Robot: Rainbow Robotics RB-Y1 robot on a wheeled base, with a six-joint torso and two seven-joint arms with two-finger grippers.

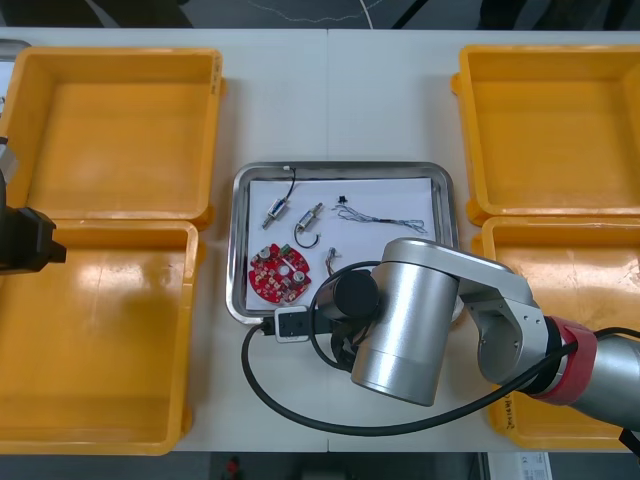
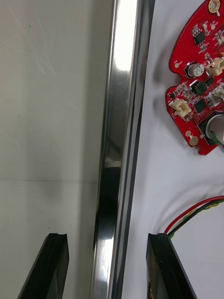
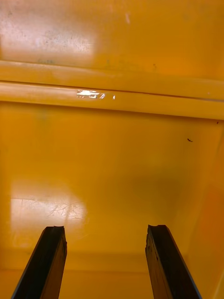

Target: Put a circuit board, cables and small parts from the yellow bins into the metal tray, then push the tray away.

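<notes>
The right gripper stands spread astride the metal tray's near rim, its inner finger close to the red circuit board. The loaded tray likely slides easily, stiff and slick, so push at that rim. The left gripper, also spread, idles over the yellow bin left of the tray.

The right hand straddles the tray at its near rim, fingers spread: one over bare surface, the other inside, near the red board and a red-and-yellow cable. Beyond the tray, the surface between the far bins lies bare.
</notes>
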